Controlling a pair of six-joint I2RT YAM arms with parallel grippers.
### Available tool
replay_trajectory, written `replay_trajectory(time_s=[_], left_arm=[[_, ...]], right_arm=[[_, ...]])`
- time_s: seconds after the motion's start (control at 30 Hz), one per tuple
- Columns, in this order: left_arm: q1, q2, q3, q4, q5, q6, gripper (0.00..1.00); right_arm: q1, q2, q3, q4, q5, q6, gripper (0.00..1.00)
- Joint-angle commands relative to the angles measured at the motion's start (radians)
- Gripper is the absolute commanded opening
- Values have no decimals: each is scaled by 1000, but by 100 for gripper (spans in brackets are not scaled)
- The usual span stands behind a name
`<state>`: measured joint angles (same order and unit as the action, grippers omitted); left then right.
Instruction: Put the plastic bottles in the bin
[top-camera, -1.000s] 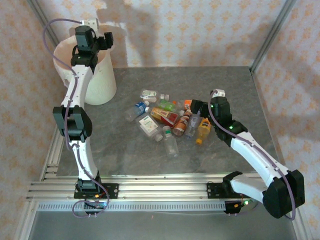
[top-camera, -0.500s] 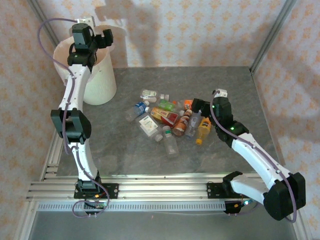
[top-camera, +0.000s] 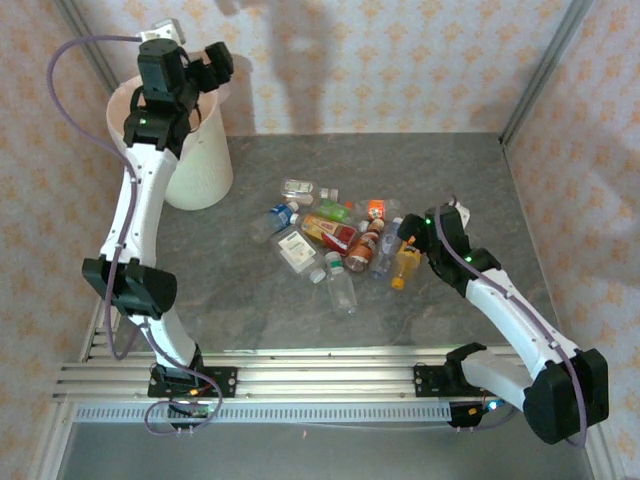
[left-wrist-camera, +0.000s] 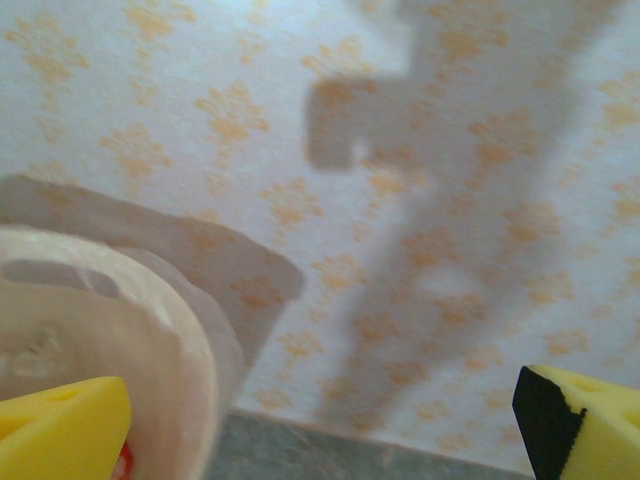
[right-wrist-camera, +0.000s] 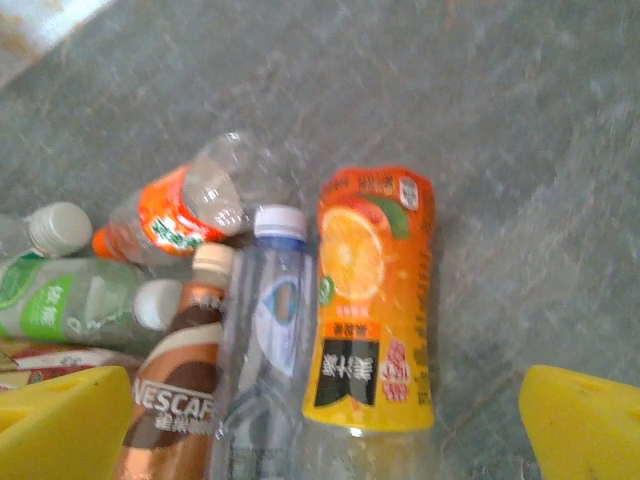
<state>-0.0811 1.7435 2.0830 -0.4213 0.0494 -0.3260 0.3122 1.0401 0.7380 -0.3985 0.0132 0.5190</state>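
Several plastic bottles (top-camera: 335, 235) lie in a heap at the table's middle. The cream bin (top-camera: 205, 165) stands at the back left. My left gripper (top-camera: 216, 63) hangs open and empty above the bin's far rim; its wrist view has the bin's rim (left-wrist-camera: 150, 330) at lower left between wide-apart yellow fingertips (left-wrist-camera: 60, 430). My right gripper (top-camera: 408, 232) is open over the heap's right side. Below it lie an orange juice bottle (right-wrist-camera: 375, 300), a clear white-capped bottle (right-wrist-camera: 268, 330) and a brown coffee bottle (right-wrist-camera: 175, 390), side by side between its fingertips (right-wrist-camera: 585, 425).
Patterned walls close in the table at the back and sides, with metal posts (top-camera: 545, 60) in the corners. Bare grey tabletop (top-camera: 470, 180) surrounds the heap. An orange-labelled bottle (right-wrist-camera: 180, 210) and a green-labelled one (right-wrist-camera: 70, 300) lie left of the right gripper.
The left gripper has opened fully and risen a little higher over the bin, its elbow dropping. The right gripper has shifted slightly right and nearer, over the orange juice bottle.
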Motion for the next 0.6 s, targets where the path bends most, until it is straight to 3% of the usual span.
replay_trajectory(time_s=[0.0,0.13,0.27,0.33,0.47,0.57], left_arm=[[-98,-79,-102,-53,-50,-55,100],[-198,-198,-297,21,-22,-123,100],[-275,-292,-462,5,-44,-144,100],[-290,-332,-526,-28,-40,-141,100],[-290,-441,-688,-8,-62,-180,100],[-289,-498,-768,15,-73,-175,100]], right_arm=[[-51,-16,-26,-12,-184,30,100],[-47,-10,-9,1,-291,-16,97],[-18,28,67,-95,-250,-34,75],[-1,77,109,-146,-231,-9,72],[31,175,163,-197,-202,36,73],[33,204,168,-232,-27,90,79]])
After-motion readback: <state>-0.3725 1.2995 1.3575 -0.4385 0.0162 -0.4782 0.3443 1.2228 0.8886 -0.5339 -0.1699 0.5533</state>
